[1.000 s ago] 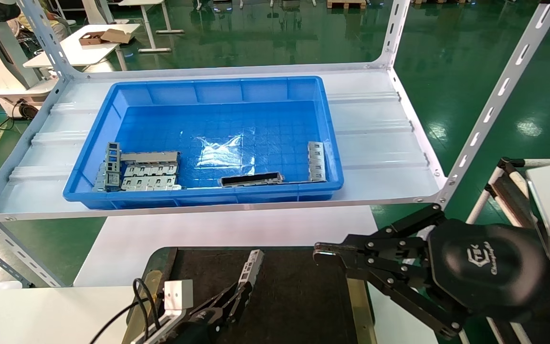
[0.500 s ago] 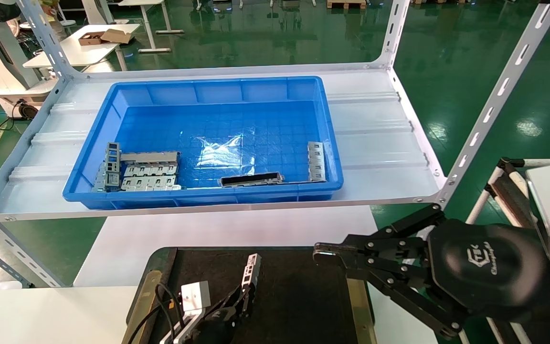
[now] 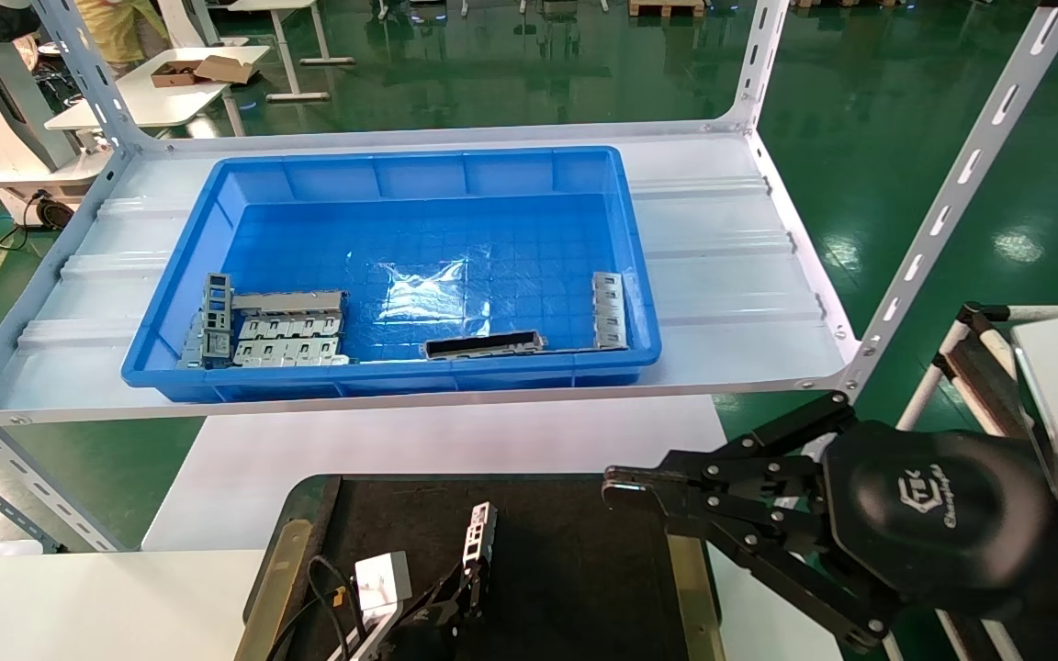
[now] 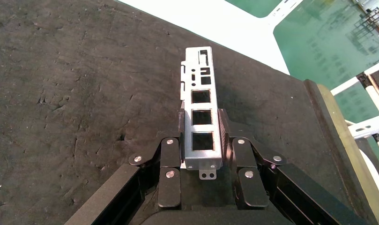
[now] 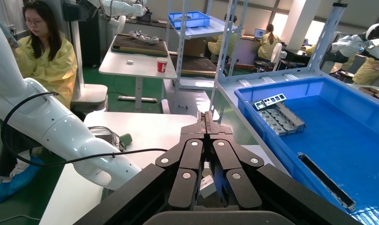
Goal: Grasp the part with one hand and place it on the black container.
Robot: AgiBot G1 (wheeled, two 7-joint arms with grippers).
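The part (image 3: pixel 479 532), a narrow silver-grey strip with square cutouts, is held by my left gripper (image 3: pixel 469 580) low over the black container (image 3: pixel 584 569). In the left wrist view the fingers (image 4: pixel 172 140) press on both sides of the part (image 4: pixel 200 84), whose far end points out over the dark tray surface (image 4: pixel 75 93). I cannot tell whether the part touches the tray. My right gripper (image 3: pixel 616 487) is shut and empty, hovering above the tray's right edge; it shows shut in the right wrist view (image 5: pixel 207 117).
A deep blue bin (image 3: pixel 382 378) stands on the white shelf behind the tray, holding grey plates (image 3: pixel 286 330), a dark bar (image 3: pixel 483 345) and another strip (image 3: pixel 609 310). Slanted shelf posts (image 3: pixel 942 211) rise on the right. A white table (image 3: pixel 419 441) lies under the tray.
My left gripper has moved lower over the tray, carrying the part with it. The right arm has not moved.
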